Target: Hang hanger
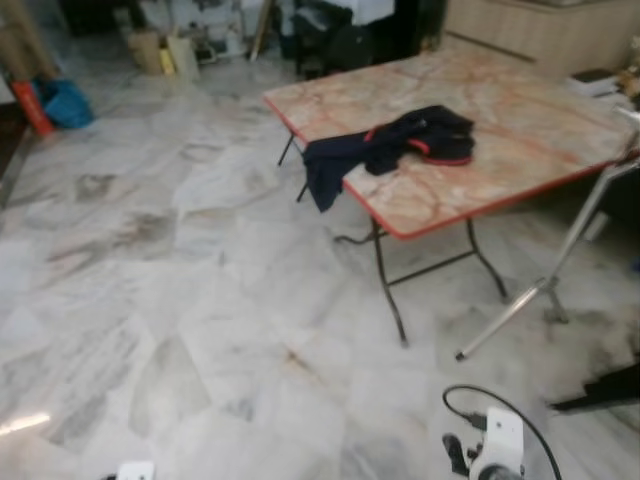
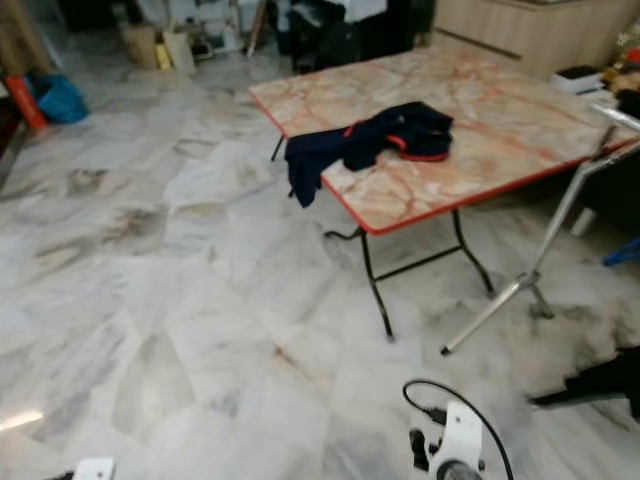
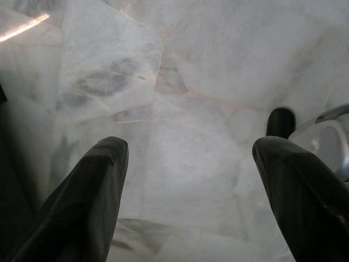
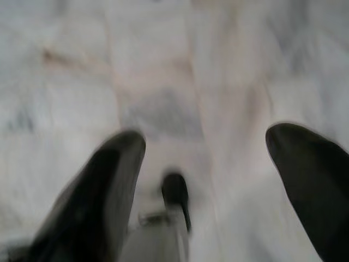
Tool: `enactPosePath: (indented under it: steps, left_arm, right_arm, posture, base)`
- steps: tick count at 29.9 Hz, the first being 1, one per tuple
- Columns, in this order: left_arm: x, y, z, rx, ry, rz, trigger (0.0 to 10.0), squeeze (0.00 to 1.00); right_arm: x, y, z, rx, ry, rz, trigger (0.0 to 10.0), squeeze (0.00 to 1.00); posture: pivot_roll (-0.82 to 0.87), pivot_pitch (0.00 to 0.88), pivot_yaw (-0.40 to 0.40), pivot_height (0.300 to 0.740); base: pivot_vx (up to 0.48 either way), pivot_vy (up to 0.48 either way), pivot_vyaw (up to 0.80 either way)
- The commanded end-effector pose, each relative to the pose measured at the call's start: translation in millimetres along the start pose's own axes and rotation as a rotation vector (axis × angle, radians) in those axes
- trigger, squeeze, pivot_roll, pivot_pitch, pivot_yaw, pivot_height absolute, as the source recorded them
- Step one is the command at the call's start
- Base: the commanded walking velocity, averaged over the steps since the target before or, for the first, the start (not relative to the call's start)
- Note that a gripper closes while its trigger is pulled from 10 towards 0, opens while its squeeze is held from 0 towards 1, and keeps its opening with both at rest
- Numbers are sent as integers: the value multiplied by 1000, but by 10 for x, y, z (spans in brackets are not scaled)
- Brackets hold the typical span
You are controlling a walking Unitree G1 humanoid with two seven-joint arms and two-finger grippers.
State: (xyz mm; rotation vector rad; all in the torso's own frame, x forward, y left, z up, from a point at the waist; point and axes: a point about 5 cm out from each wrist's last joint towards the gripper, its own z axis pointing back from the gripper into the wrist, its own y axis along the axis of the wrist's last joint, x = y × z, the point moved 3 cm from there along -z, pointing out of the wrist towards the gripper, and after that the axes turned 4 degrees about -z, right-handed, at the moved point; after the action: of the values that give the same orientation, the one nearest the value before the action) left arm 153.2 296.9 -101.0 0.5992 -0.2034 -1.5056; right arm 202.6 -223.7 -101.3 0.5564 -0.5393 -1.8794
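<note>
dark garment (image 1: 400, 145) overhangs the table (image 1: 520, 120) edge; both jaws apart above open floor (image 1: 150, 300).

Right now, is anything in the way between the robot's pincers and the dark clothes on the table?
A leg of the silver stand rests on the marble floor between them. Both pincers, left and right, hang open over bare floor. The dark garment droops over the near edge of the folding table. A silver stand leans off to the right. No hanger can be made out.
</note>
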Motion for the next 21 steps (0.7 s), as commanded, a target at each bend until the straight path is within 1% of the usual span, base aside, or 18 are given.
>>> enactPosePath:
  steps: [1,6,11,14,16,17,21]
  left_arm:
    - [-29,6,4,5,0,24,10000,0]
    - [-47,-22,11,2,-1,27,10000,0]
    - [30,-91,12,-19,-12,26,10000,0]
    - [137,-77,0,-17,-36,33,10000,0]
    - [240,-24,-13,3,-62,30,10000,0]
    - [266,-8,-16,10,-68,29,10000,0]
    - [338,47,-26,23,-89,-4,10000,0]
  right_arm:
    - [27,-47,9,-21,-5,9,10000,0]
    - [64,-42,13,-22,-14,11,10000,0]
    - [79,-43,16,-17,-23,15,10000,0]
    - [81,-50,18,-18,-21,26,10000,0]
    - [79,-55,19,-19,-19,38,10000,0]
    - [76,-54,19,-18,-17,39,10000,0]
    - [65,-49,18,-12,-10,42,10000,0]
  posture:
    - [17,0,12,740]
    - [4,0,5,740]
    - [-7,0,-10,740]
    - [-6,0,-17,740]
    - [-4,0,-24,740]
    - [-4,0,-24,740]
    - [-5,0,-23,740]
  base:
    - [-345,0,-719]
    - [-343,0,-719]
    - [0,0,-720]
    - [0,0,-719]
    - [0,0,-716]
    - [0,0,-669]
    - [0,0,0]
